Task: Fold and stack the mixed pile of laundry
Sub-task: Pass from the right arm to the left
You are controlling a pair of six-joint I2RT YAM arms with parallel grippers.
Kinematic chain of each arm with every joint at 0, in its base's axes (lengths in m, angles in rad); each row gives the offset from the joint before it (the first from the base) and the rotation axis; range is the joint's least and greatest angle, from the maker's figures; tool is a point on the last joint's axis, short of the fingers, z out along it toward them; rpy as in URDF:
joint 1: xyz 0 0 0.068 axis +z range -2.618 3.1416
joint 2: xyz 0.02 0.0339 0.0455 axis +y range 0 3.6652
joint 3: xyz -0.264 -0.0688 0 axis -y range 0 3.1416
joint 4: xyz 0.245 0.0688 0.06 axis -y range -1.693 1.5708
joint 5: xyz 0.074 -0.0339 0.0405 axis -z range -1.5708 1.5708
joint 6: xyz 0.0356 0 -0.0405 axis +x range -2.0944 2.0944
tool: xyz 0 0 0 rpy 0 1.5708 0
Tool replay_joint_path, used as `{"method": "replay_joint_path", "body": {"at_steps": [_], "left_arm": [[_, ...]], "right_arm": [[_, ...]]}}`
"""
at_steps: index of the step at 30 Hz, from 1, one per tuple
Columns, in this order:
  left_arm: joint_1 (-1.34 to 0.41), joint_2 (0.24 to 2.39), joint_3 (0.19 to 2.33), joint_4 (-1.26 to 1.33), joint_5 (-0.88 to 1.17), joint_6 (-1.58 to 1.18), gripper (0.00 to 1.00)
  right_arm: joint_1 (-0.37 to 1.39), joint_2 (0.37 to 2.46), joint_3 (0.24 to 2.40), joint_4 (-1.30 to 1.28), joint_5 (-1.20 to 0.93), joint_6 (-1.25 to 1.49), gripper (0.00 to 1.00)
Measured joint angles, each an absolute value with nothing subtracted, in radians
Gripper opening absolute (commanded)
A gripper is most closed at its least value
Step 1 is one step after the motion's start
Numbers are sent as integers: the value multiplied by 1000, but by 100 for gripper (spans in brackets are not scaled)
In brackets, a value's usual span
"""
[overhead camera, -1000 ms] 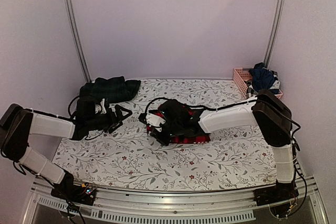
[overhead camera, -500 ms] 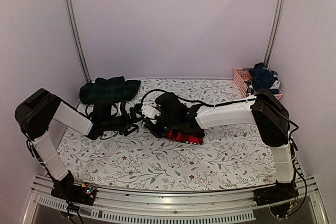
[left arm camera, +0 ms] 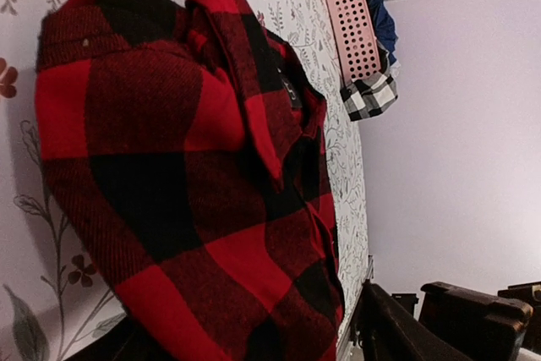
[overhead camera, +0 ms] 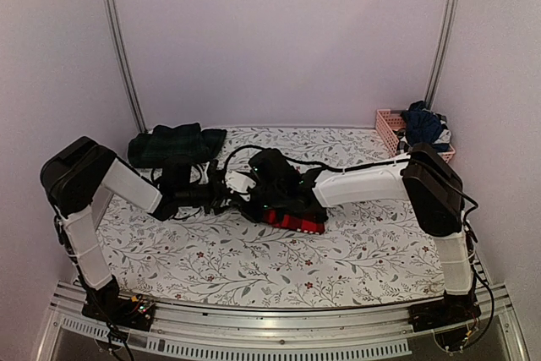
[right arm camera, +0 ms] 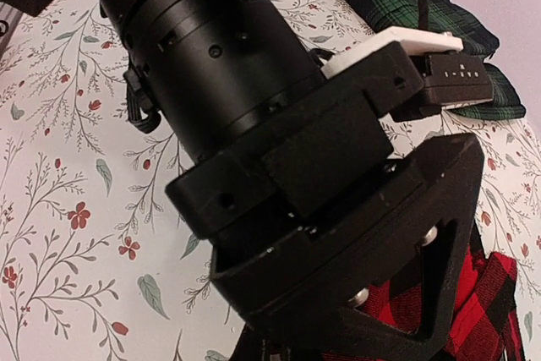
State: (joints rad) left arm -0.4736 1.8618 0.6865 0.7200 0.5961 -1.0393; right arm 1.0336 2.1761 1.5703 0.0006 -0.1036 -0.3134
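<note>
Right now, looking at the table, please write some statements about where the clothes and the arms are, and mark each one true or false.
1. The red-and-black checked shirt is near the middle of the table cloth. True.
2. The green tartan piece is inside the pink basket. False: it lies on the cloth at the back left, and the basket stands at the back right.
3. The basket holds dark blue clothing. True.
4. Both arms are pulled back, far from the shirt. False: the left arm and the right arm both reach in to the shirt.
</note>
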Motion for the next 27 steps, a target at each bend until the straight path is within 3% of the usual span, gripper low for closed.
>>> {"method": "replay_joint_path", "body": {"at_steps": [9, 11, 14, 23, 27], "left_arm": [[-470, 1916, 717, 719, 672, -1031, 64], [-470, 1920, 719, 719, 683, -1029, 59], [-468, 1925, 727, 719, 702, -1024, 42], [-448, 1941, 775, 609, 696, -975, 11], [-445, 1942, 854, 454, 648, -893, 0]], "right_arm": [[1034, 2176, 1563, -1, -141, -402, 2], [1034, 2177, 1562, -3, -146, -418, 3], [1034, 2177, 1562, -4, -152, -441, 5], [1038, 2165, 1503, 56, -172, -484, 36], [1039, 2101, 1391, 71, -176, -468, 42]]}}
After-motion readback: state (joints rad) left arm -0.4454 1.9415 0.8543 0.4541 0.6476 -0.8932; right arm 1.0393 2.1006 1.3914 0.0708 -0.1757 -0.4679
